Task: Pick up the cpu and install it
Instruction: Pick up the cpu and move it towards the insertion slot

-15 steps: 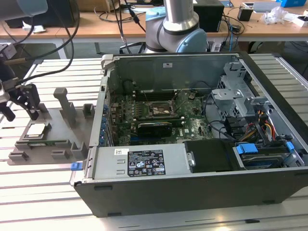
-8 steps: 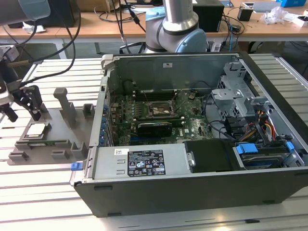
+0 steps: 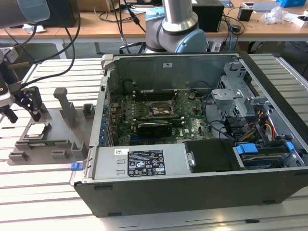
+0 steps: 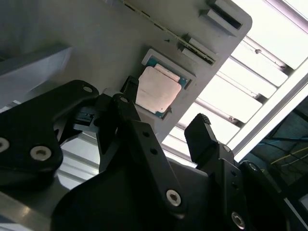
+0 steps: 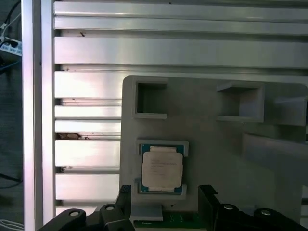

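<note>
One cpu [image 5: 162,168], lying flat in its recess in the grey tray [image 5: 216,144], toward the tray's edge on the exterior view's left. The tray sits on the slatted surface [image 5: 86,50]. Lid up, sides parallel to the tray's edges; near-square, so no real long axis. Pincer [image 5: 165,192] open, jaws spread wider than the chip, hanging above it, no contact. Likely light, stiff, thin, slick lid, fragile underside: grip two opposite side edges.

There is one cpu [image 5: 162,168], one grey tray [image 3: 58,134] and one open computer case [image 3: 192,192], the tray at nine o'clock from the case in the exterior view. One arm [image 3: 178,24] carries one gripper [image 5: 166,192] with two fingers [image 5: 211,204].
</note>
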Robot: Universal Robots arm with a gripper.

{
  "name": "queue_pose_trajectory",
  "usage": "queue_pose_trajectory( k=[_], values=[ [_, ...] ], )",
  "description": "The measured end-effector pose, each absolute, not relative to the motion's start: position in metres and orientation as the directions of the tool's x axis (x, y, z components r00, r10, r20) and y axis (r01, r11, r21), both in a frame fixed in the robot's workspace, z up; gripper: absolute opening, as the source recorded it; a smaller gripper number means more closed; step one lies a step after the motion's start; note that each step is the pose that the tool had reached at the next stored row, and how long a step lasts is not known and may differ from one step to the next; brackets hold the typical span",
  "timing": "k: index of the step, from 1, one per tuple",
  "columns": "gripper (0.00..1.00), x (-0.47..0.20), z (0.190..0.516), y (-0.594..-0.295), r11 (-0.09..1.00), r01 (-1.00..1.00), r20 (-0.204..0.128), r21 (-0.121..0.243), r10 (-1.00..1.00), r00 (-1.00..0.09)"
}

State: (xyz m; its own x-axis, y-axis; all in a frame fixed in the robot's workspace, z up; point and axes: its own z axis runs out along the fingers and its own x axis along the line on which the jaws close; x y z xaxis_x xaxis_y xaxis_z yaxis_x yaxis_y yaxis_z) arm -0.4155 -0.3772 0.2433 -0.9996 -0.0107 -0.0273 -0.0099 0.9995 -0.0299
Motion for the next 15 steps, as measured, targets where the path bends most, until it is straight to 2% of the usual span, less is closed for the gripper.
queue_pose_trajectory(
  k=[15],
  values=[
    [0.66,-0.417,0.227,-0.377,1.000,-0.010,-0.027,-0.030,-0.011,-1.000]
  ],
)
